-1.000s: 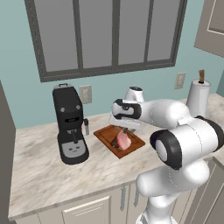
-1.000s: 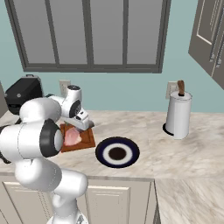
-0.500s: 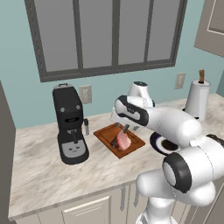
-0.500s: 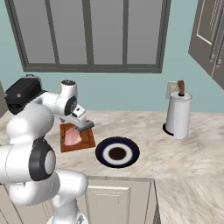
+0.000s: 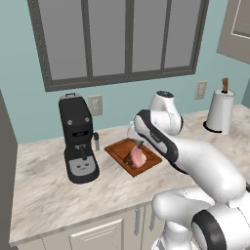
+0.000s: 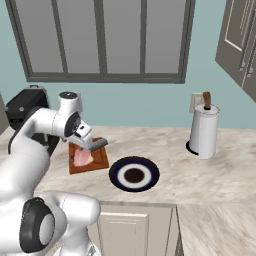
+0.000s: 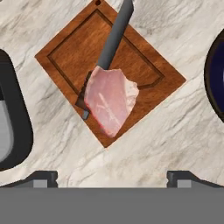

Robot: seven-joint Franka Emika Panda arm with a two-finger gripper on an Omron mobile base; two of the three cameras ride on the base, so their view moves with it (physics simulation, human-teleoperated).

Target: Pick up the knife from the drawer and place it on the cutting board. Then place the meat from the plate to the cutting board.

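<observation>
Two things, meat (image 7: 109,105) over knife (image 7: 114,35), lie on the cutting board (image 7: 72,50); claw (image 7: 112,177) spread wide.

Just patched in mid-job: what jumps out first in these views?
The pink meat lies on the cutting board, partly covering the knife there. The open gripper hovers above them, empty. Beside the board sit a black coffee machine and a dark plate, bare.
</observation>
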